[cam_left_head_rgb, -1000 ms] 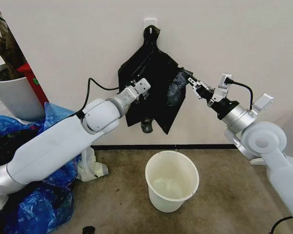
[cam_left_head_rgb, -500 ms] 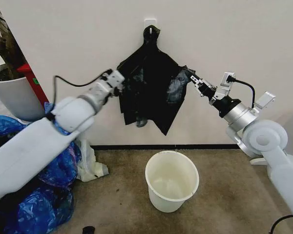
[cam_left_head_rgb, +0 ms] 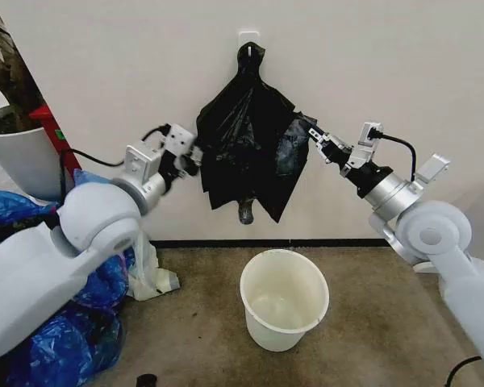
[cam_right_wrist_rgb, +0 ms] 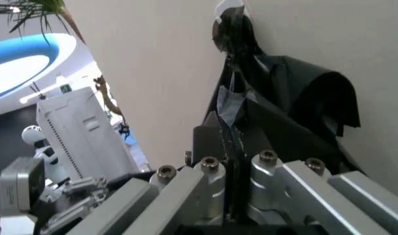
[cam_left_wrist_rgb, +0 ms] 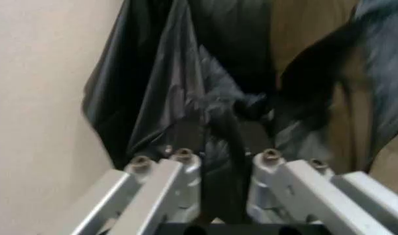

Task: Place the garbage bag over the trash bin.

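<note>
Black, glossy, crinkled plastic hangs from a white wall hook (cam_left_head_rgb: 248, 37) at the top centre of the head view: a bunch of black bags (cam_left_head_rgb: 244, 157) gathered at a knot, draping down the beige wall. One thin black garbage bag (cam_left_head_rgb: 294, 147) is drawn out of that bunch toward the robot's right.

Right gripper (cam_left_head_rgb: 312, 133): arm raised, reaching to the right edge of the plastic. Right wrist view shows the jaws pressed together on a fold of the garbage bag (cam_right_wrist_rgb: 235, 110), film running down between the fingers (cam_right_wrist_rgb: 206, 139).

Left gripper (cam_left_head_rgb: 195, 158): arm raised, at the left edge of the hanging plastic. Left wrist view shows black film (cam_left_wrist_rgb: 215, 105) gathered between the jaws, which are slightly open; whether that film belongs to the single bag or to the bunch, cannot tell.

Trash bin (cam_left_head_rgb: 284, 299): small round cream-white plastic bucket, upright on the brown floor (cam_left_head_rgb: 371, 322), open mouth up, below the hanging plastic and apart from it.

Left side of the head view: blue plastic bags (cam_left_head_rgb: 81, 314) piled on the floor, and a bigger white plant pot (cam_left_head_rgb: 20, 161) beside the wall.
</note>
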Available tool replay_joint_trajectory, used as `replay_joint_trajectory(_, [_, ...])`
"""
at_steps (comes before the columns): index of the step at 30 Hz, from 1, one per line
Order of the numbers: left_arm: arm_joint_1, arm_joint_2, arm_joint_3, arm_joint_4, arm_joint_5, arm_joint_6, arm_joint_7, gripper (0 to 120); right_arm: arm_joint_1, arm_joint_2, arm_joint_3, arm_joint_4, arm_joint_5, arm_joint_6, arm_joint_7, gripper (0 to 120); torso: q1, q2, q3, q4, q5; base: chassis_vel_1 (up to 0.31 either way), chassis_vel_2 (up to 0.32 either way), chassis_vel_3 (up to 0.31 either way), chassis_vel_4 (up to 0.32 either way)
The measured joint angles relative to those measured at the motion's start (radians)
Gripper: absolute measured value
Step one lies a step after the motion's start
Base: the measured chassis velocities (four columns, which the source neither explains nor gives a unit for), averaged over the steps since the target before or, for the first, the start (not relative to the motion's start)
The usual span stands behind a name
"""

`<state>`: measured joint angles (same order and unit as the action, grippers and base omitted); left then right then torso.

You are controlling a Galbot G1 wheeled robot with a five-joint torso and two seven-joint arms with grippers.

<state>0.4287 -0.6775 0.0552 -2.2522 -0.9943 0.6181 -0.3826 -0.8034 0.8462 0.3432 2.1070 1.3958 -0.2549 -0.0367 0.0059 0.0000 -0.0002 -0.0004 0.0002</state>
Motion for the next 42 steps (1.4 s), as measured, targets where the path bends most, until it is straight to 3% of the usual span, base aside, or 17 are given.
replay_joint_trajectory(20, [-0.145,-0.142,0.152,0.163,0.008,0.052,-0.058,95,-0.028,-0.009,0.006,0.014,-0.005,0.000,0.010,0,0.000,0.000,0.000,0.0001,-0.0001,0.000,0.000,0.000,0.000])
replay_joint_trajectory(24, [-0.159,-0.165,0.177,0.207,0.025,0.056,-0.057,100,-0.028,-0.006,0.006,0.010,-0.004,0.000,0.010,0,0.000,0.000,0.000,0.0002,-0.0002,0.000,0.000,0.000,0.000])
replay_joint_trajectory(30, [-0.181,-0.221,0.225,0.280,0.053,0.045,-0.073,91,-0.033,-0.006,0.007,0.009,-0.004,0.000,0.009,0,0.000,0.000,0.000,0.0000,-0.0001,0.000,0.000,0.000,0.000])
replay_joint_trajectory(35, [-0.194,-0.244,0.239,0.308,0.045,0.039,-0.085,69,-0.046,-0.018,0.024,0.008,0.000,0.002,0.006,0,0.000,0.000,0.000,-0.0001,-0.0001,0.000,0.000,0.000,0.000])
replay_joint_trajectory(42, [-0.200,-0.247,0.233,0.315,0.034,0.037,-0.098,47,-0.052,-0.021,0.033,0.006,0.001,0.007,0.004,0,0.000,0.000,0.000,0.0000,-0.0002,0.000,0.000,0.000,0.000])
